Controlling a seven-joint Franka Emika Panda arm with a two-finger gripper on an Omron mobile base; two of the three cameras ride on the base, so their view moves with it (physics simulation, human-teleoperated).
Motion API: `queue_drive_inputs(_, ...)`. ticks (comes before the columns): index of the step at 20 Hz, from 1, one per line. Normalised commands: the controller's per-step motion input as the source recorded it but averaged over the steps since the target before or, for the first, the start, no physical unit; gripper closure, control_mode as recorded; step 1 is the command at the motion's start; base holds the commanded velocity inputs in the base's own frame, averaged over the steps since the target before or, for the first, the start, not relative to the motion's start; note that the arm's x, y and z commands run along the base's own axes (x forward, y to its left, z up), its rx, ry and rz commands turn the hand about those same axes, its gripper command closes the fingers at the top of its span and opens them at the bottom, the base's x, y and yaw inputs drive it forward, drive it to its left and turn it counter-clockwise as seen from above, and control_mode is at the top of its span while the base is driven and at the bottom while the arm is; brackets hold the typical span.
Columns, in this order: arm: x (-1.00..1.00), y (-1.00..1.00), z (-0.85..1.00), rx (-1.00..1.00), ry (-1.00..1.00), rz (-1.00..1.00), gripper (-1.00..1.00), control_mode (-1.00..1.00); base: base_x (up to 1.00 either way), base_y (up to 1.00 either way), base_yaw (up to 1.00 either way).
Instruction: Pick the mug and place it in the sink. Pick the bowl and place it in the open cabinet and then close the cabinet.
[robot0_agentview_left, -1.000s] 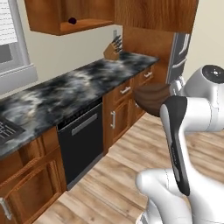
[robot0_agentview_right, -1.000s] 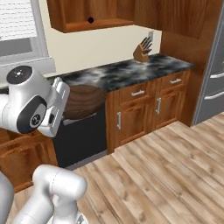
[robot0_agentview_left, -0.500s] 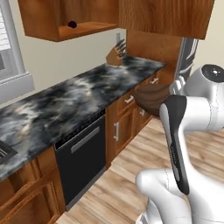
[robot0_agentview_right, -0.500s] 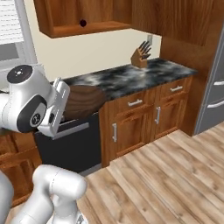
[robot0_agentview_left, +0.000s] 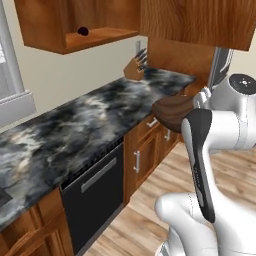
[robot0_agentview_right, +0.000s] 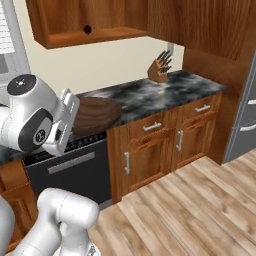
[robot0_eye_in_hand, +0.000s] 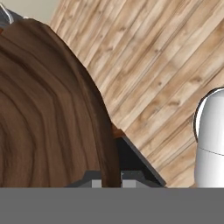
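In hand view: gripper (robot0_eye_in_hand: 107, 178) clamps bowl (robot0_eye_in_hand: 48, 113) rim | base views: cabinet (robot0_agentview_left: 75, 25) open

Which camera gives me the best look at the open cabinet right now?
The left base view: the open cabinet sits at upper left, its shelf and the small dark round object inside both plain. The right base view shows the same cabinet at the top, cut off by the frame's edge. The hand view looks at the bowl and floor.
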Motion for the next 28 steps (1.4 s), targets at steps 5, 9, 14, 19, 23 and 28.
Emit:
queue_drive_inputs(5, 0.0, 0.0, 0.0, 0.0, 0.0, 0.0, 1.0, 1.0, 0.51, -0.11, 0.0)
queue_drive_inputs(9, 0.0, 0.0, 0.0, 0.0, 0.0, 0.0, 1.0, 1.0, 0.76, 0.15, 0.0)
queue_drive_inputs(14, 0.0, 0.0, 0.0, 0.0, 0.0, 0.0, 1.0, 1.0, 0.97, 0.15, 0.0)
queue_drive_inputs(19, 0.0, 0.0, 0.0, 0.0, 0.0, 0.0, 1.0, 1.0, 0.87, -0.04, 0.0)
queue_drive_inputs(23, 0.0, 0.0, 0.0, 0.0, 0.0, 0.0, 1.0, 1.0, 0.63, -0.14, 0.0)
queue_drive_inputs(28, 0.0, 0.0, 0.0, 0.0, 0.0, 0.0, 1.0, 1.0, 0.54, -0.03, 0.0)
